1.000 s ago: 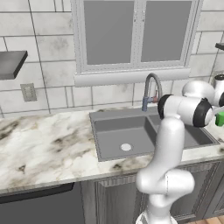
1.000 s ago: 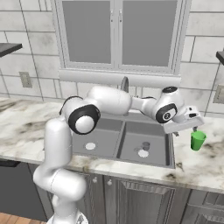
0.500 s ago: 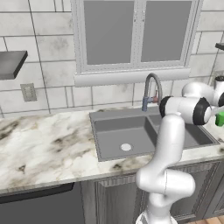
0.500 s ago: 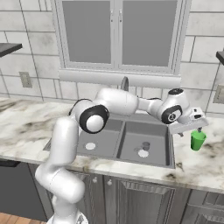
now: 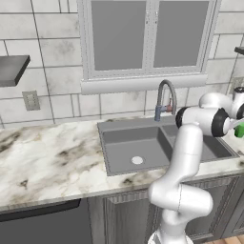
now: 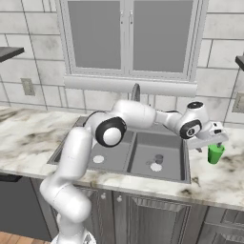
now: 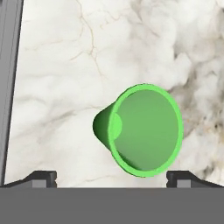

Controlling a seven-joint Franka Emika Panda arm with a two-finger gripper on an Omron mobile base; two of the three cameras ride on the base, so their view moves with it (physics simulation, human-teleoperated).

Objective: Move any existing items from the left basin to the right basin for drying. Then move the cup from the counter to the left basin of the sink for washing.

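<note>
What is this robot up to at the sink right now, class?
The arm reaches right, past the sink, with its gripper open above the green cup, which stands upright on the counter, not yet grasped. A small grey object already sits in the right basin; the left basin holds nothing.

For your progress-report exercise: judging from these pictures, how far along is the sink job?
Not done yet, it seems: the left basin holds nothing, and a small grey object sits in the right basin.
In hand: the gripper hangs open just above the green cup, which stands upright on the counter, not yet grasped.
Left: grasp the cup and set it in the left basin.
</note>
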